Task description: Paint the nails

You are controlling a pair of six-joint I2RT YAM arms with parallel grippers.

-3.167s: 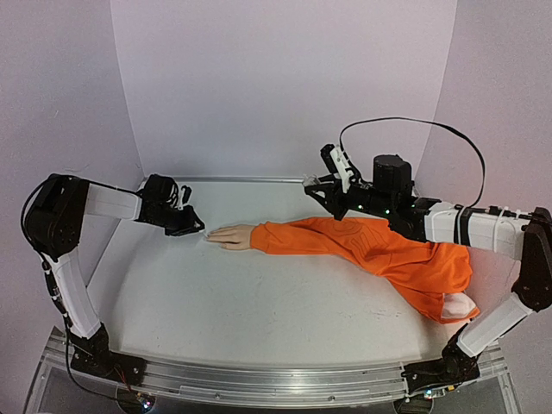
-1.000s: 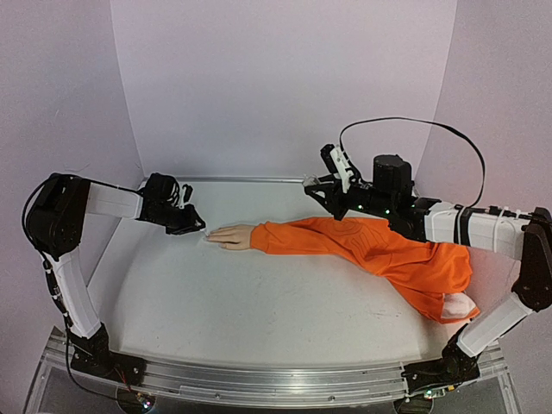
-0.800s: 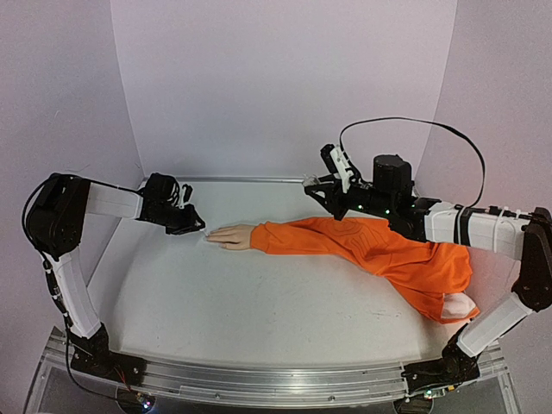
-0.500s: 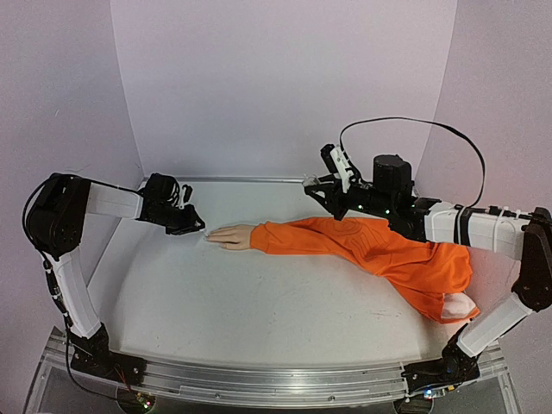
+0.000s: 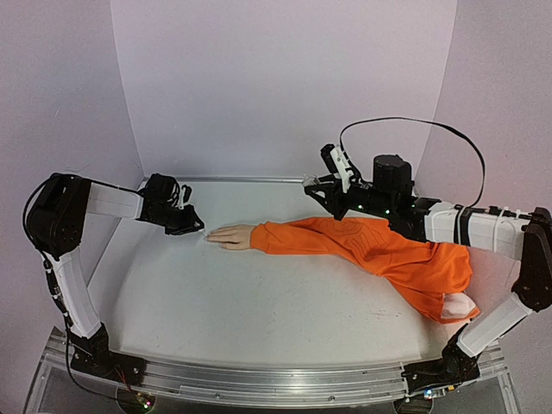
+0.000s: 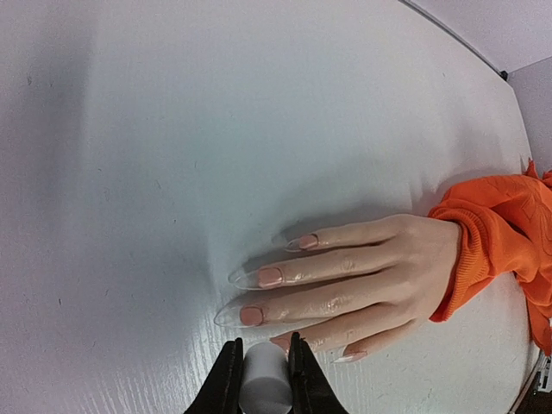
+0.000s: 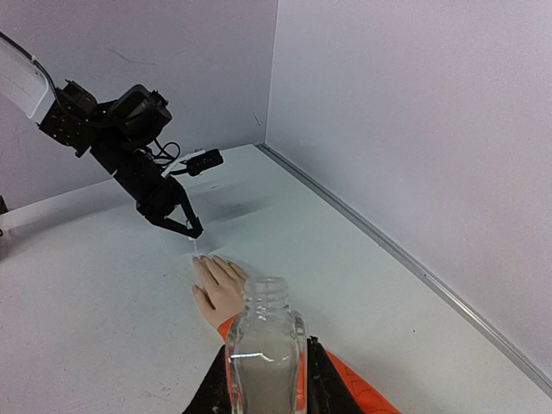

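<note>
**Left gripper point(image 6: 261, 347) clenched on the white brush cap point(image 6: 264, 388), poised at the fingertips; I see no movement from either arm over the last few seconds.**

Just ahead of the cap lie the nails point(image 6: 270, 277). The hand point(image 6: 371, 276) rests flat beyond them, and its sleeve point(image 6: 492, 233) is further out still. With nothing shifting, I judge the stroke is paused or creeping, and the painting is unfinished. My left wrist view shows pinkish colour on all five nails, including the one nearest the cap, but the cap hides the bristles. The right wrist view adds the right gripper point(image 7: 264, 384) closed round the open bottle point(image 7: 264, 345), well away past the hand. From the top view I can't make out the nails at all.
</note>
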